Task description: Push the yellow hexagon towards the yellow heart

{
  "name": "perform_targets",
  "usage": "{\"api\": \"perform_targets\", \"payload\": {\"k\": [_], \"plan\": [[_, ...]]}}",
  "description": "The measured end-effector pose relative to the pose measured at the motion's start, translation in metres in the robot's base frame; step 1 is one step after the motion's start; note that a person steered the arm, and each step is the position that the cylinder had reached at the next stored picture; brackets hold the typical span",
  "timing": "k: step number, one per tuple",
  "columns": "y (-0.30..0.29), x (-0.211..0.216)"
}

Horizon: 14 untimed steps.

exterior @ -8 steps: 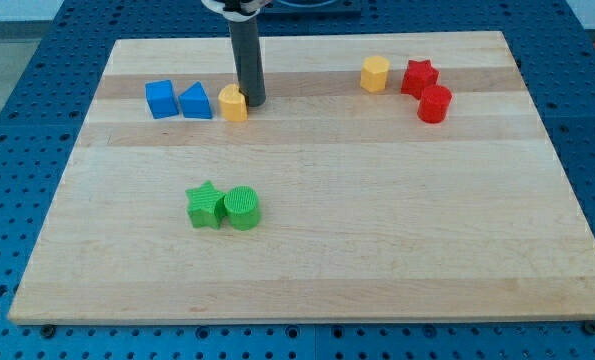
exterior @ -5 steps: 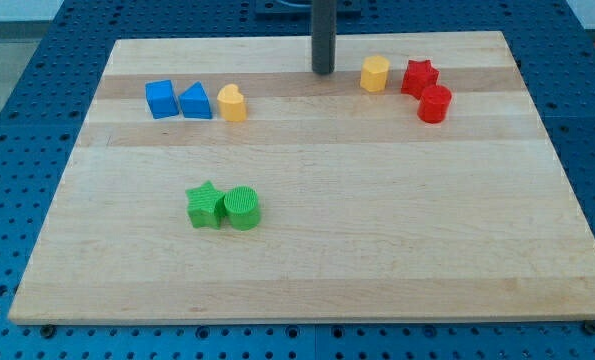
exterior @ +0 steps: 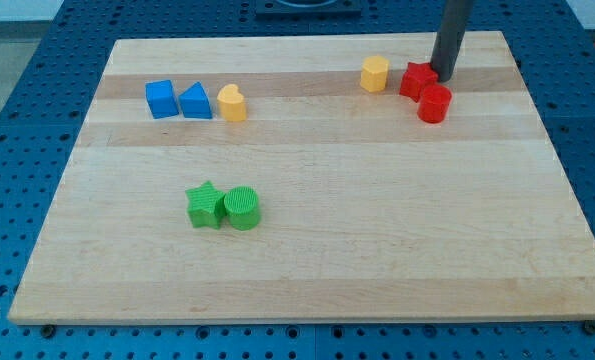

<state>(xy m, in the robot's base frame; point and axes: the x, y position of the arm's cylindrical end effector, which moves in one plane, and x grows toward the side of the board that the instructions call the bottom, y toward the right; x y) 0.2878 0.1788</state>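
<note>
Nearest the view's bottom, the green star (exterior: 205, 204) and green cylinder (exterior: 243, 208) sit touching on the wooden tabletop (exterior: 307, 250), well clear of the work. Farther up on the view's left, the blue cube (exterior: 160, 99), blue triangle (exterior: 195, 101) and yellow heart (exterior: 233, 102) stand in a row; the yellow hexagon (exterior: 375, 74) lies well apart to the right, with the red star (exterior: 418, 79) and red cylinder (exterior: 434, 103) just beyond it. There is no claw, only a rod, and my tip (exterior: 442, 77) has swept from beside the heart across to the red star's right edge. That puts it on the correct side for a leftward push, but the red star stands between tip and hexagon.
</note>
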Motion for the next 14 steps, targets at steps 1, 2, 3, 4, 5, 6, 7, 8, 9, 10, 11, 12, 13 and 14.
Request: {"api": "perform_targets", "payload": {"k": [1, 2, 3, 4, 5, 6, 7, 8, 9, 10, 11, 12, 13, 14], "plan": [[-0.009, 0.0], [-0.026, 0.008], [-0.034, 0.045], [-0.033, 0.019], [-0.033, -0.027], [-0.037, -0.026], [-0.044, -0.012], [-0.052, -0.004], [-0.061, -0.003], [-0.074, 0.003], [-0.09, 0.016], [-0.106, 0.029], [-0.125, 0.044], [-0.137, 0.056]]}}
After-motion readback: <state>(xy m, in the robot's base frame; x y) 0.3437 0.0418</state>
